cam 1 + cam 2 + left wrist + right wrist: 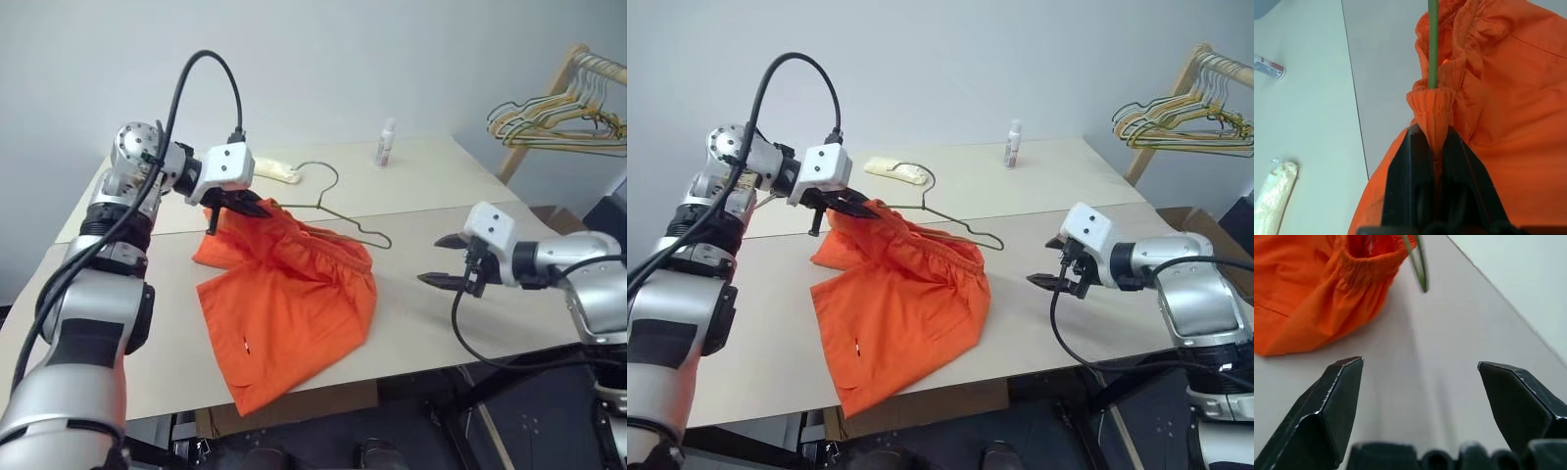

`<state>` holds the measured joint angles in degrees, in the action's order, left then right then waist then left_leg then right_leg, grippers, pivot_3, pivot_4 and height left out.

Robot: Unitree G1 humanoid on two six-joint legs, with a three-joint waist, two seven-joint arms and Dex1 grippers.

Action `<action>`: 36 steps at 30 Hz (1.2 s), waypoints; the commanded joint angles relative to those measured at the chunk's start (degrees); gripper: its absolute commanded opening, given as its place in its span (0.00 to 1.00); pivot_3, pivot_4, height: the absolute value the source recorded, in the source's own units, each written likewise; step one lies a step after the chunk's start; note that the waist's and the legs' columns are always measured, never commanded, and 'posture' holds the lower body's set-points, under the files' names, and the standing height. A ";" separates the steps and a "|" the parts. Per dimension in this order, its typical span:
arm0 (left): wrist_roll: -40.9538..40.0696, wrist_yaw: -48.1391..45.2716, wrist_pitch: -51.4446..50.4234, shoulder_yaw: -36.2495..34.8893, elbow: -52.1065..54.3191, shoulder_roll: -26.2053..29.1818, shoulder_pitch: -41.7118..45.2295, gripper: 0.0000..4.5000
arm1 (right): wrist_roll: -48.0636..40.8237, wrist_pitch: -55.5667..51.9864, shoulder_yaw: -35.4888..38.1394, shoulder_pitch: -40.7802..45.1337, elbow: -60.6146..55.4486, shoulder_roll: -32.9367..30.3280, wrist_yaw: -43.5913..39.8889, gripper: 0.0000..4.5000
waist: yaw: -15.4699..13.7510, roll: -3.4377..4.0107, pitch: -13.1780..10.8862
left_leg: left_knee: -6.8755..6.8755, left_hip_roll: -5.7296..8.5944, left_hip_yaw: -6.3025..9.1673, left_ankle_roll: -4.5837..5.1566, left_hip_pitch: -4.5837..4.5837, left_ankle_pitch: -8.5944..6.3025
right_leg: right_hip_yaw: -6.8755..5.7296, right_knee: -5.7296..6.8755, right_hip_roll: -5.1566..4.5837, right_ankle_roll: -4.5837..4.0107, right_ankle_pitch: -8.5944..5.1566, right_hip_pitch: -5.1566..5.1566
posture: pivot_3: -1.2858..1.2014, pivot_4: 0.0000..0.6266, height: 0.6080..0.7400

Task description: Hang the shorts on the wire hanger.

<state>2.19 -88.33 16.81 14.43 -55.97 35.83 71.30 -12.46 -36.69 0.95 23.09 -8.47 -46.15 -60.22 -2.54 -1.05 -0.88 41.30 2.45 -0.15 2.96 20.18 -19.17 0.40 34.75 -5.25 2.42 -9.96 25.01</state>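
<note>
Holding the bunched waistband of the shorts (294,284) pinched in my left gripper (1434,147), I see the wire hanger (345,213) threaded into them, its bar running across the table (441,294) toward my right gripper (443,262), whose fingers stand wide and empty. That hand is nearer the hanger's free corner, just apart from it. A small bottle (387,142) and a pale object (274,170) lie well behind, obstructing nothing
</note>
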 commanded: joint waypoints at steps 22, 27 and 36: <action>-1.50 0.09 -2.04 -4.00 4.95 1.56 -1.95 0.00 | -3.95 -10.67 -4.21 0.64 0.02 21.50 21.63 0.30 | 0.12 -0.02 -0.01 | 0.09 0.10 0.02 -0.04 0.00 0.02 | 0.02 0.11 -0.04 0.03 -0.02 0.02 | 0.57 0.00 1.00; -2.86 -3.55 -1.08 -4.72 4.97 2.88 -2.33 0.00 | -6.64 -10.69 -1.81 0.29 0.25 20.64 20.66 0.00 | 0.20 -0.02 -0.01 | 0.08 0.11 0.02 -0.04 0.00 0.02 | 0.02 0.11 -0.04 0.03 -0.02 0.02 | 0.56 0.00 1.00; -19.10 -4.17 -2.70 1.96 12.11 10.52 -4.92 0.00 | -16.41 -11.82 3.59 0.25 1.88 11.88 8.51 0.00 | 0.21 -0.02 -0.02 | 0.12 0.00 0.04 0.09 0.01 -0.05 | 0.04 0.11 -0.08 0.04 -0.02 0.03 | 0.57 0.00 1.00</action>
<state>-13.89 -92.27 14.36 16.24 -45.34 44.65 66.01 -28.24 -50.05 2.91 22.47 -7.05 -32.66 -49.95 -2.33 -1.07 -0.90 41.43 2.46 -0.12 3.24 20.18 -19.33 0.44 34.87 -5.33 2.46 -9.98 25.03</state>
